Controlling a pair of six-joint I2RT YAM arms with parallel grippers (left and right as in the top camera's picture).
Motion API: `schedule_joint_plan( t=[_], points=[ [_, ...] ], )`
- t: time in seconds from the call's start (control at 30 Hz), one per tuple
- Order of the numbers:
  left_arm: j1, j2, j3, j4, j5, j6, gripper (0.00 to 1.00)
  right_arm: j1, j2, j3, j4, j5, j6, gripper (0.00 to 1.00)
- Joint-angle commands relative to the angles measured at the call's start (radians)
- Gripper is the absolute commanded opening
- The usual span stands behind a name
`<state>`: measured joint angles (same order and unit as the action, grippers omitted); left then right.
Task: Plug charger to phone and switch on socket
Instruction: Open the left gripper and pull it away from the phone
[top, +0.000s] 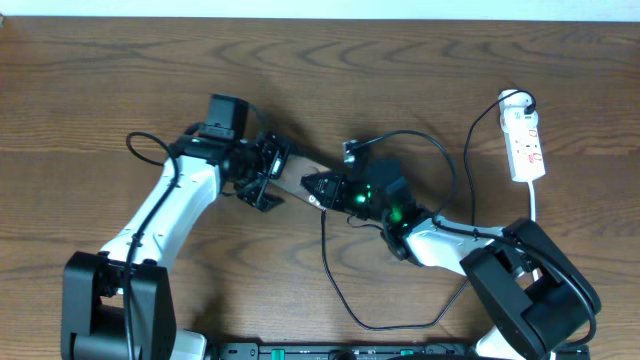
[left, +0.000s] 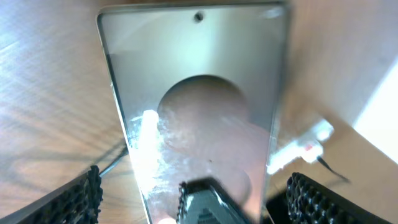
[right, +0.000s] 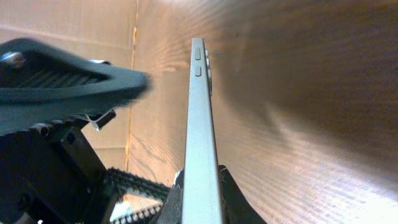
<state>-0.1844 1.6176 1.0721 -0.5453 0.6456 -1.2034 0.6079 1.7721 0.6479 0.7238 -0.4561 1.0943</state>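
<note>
The phone is held off the table between the two arms. My right gripper is shut on one end of it; in the right wrist view its fingers clamp the thin grey edge of the phone. My left gripper is open at the other end; in the left wrist view its fingers stand either side of the glossy phone screen with gaps. The white socket lies at the far right. The charger cable loops from it to under my right gripper; its tip is hidden.
A thicker black robot cable arcs behind the right wrist. The socket also shows small in the left wrist view. The arm bases stand at the bottom left and bottom right of the wooden table.
</note>
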Motion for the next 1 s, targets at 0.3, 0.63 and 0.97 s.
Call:
schedule_joint_plan(
  t=[0.3,0.63,0.97],
  points=[
    [0.188,-0.026,0.011,0.232,0.403,0.246,0.91,-0.138,-0.003,0.013,0.115,-0.081,0.229,0.01],
    [0.287,-0.026,0.005,0.291,0.447,0.268,0.92,-0.179,-0.003,0.013,0.281,-0.016,0.482,0.01],
    [0.290,-0.023,-0.025,0.496,0.441,0.219,0.92,-0.127,-0.003,0.013,0.406,0.123,0.756,0.01]
  ],
)
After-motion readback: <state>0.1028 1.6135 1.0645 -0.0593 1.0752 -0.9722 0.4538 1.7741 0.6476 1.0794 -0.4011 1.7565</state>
